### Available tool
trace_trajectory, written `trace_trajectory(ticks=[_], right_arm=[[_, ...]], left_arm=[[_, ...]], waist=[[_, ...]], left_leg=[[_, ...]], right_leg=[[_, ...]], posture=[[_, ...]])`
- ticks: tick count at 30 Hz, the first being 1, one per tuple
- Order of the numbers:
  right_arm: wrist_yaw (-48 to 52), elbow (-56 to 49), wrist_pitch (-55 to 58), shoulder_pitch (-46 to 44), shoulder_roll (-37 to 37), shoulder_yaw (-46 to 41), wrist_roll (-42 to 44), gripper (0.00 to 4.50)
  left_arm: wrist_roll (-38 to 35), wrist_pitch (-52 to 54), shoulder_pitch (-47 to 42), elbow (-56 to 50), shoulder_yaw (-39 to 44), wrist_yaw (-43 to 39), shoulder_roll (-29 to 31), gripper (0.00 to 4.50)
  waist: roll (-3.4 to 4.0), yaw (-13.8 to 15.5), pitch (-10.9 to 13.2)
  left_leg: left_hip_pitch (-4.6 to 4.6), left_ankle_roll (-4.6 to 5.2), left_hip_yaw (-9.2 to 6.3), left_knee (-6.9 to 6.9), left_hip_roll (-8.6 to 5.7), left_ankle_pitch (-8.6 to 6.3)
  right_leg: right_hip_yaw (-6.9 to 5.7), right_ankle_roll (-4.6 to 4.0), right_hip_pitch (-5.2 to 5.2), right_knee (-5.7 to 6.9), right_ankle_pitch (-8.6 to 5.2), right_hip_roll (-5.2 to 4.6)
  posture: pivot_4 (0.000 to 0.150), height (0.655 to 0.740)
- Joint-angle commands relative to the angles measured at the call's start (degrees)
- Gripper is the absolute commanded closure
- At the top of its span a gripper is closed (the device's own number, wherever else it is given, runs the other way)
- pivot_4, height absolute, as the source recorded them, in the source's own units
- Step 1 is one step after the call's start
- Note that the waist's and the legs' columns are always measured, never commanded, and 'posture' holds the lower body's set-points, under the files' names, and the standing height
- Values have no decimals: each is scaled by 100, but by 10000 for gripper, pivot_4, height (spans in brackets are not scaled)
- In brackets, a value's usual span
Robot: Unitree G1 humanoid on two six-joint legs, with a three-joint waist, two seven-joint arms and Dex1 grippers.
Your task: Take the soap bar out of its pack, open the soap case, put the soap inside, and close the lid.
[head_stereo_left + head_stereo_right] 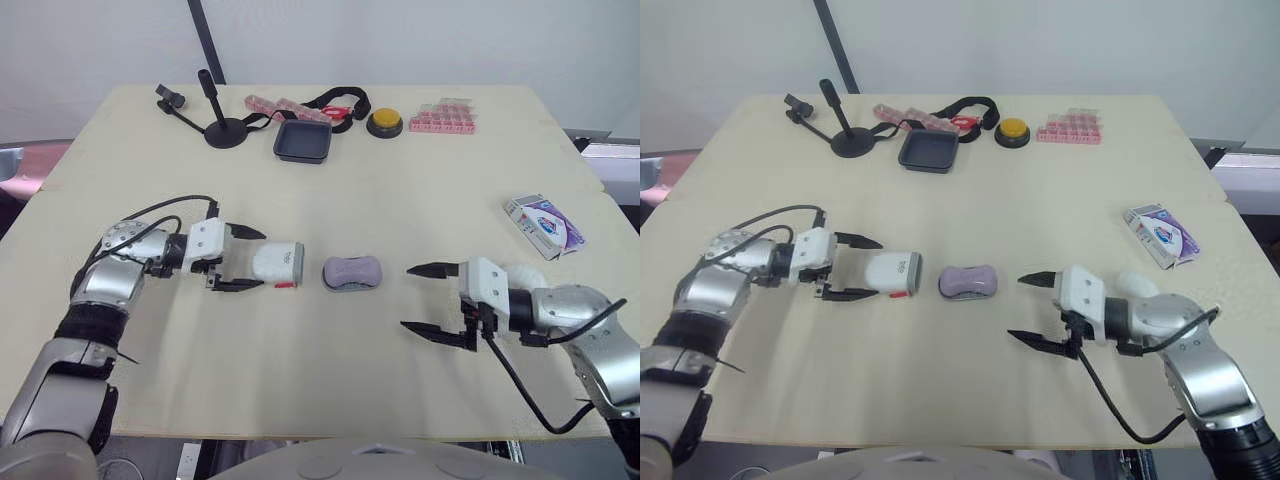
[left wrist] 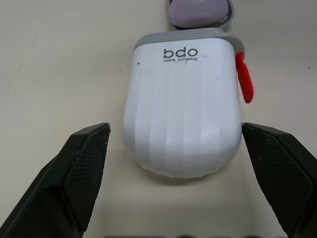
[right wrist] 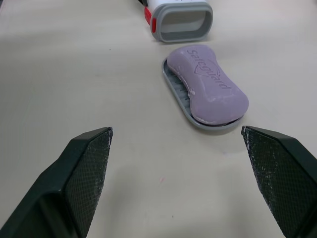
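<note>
A purple soap bar [image 1: 352, 270] lies on a grey inner tray [image 3: 184, 101] at the table's middle. Just left of it lies the white soap case shell [image 1: 277, 263] on its side, its grey open mouth [image 3: 182, 23] facing the soap and a red tab [image 2: 243, 79] on one side. My left gripper [image 1: 243, 259] is open, its two fingers straddling the shell's closed end without touching it. My right gripper [image 1: 432, 301] stands open to the right of the soap, a short gap away. The opened soap pack [image 1: 543, 225] lies at the far right.
Along the table's far edge stand a black mini tripod [image 1: 224, 125], a dark square dish [image 1: 302, 141], a yellow button [image 1: 385, 122], pink pill boxes [image 1: 444, 117] and a strap [image 1: 335, 105]. Cables trail from both wrists.
</note>
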Motion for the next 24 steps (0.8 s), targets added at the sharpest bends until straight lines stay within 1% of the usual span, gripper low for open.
trace_trajectory(ticks=[1, 7, 9, 22, 24], right_arm=[[-85, 61, -325, 149, -51, -191, 31, 437], [-42, 234, -576, 305, -171, -166, 29, 437], [-70, 270, -598, 297, -174, -164, 59, 437], [-39, 343, -599, 255, -253, -119, 151, 437], [-42, 335, -568, 229, -269, -118, 161, 0]], left_arm=[[96, -14, -236, 97, -37, 7, -124, 0], [160, -145, -336, 208, -96, -57, -243, 0], [145, -73, -345, 198, -104, -38, -285, 0], [-14, 309, -288, -11, -109, -170, -347, 0], [-5, 354, -275, -57, -126, -147, -368, 5485]], waist=[[0, 9, 0], [0, 11, 0], [0, 11, 0], [0, 15, 0], [0, 15, 0]], left_leg=[[-4, 0, -4, 0, 0, 0], [-14, 0, -29, 4, -1, 0], [-35, 1, -32, 5, -1, 0], [-32, 1, -45, 11, -1, 0], [-32, 1, -45, 11, -1, 0]], right_leg=[[-3, 0, 4, -7, 0, 0], [-24, 0, 8, -10, 0, -2], [-25, 0, 9, -16, 0, -3], [-38, 0, 8, -17, 0, -4], [-38, 0, 8, -17, 0, -4]], posture=[[1500, 7400], [1500, 7400], [1500, 7400], [1500, 7400], [1500, 7400]])
